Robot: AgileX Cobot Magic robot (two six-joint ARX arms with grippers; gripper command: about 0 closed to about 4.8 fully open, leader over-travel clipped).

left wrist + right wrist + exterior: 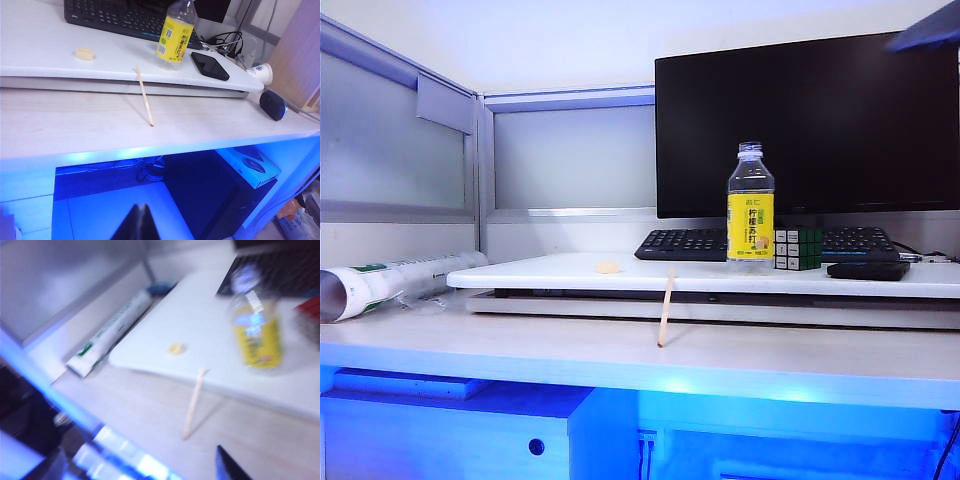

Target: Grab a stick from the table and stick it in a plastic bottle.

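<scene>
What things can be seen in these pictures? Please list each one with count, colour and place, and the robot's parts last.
stick: one, pale tan, leaning from the table onto the raised board's edge.
plastic bottle: one, clear with yellow label, upright on the raised board, no cap.
beige lump: one, on the board, left of the bottle.
keyboard: one, black, behind the bottle.
monitor: one, black, at the back.
puzzle cube: one, multicoloured, right of the bottle.
phone: one, black, on the board's right.
rolled tube: one, white and green, far left.
paper cup: one, white, lying at right.
table: one, white.
left gripper: dark fingers, in front of the table edge.
right gripper: two dark fingers visible, above the table.
</scene>
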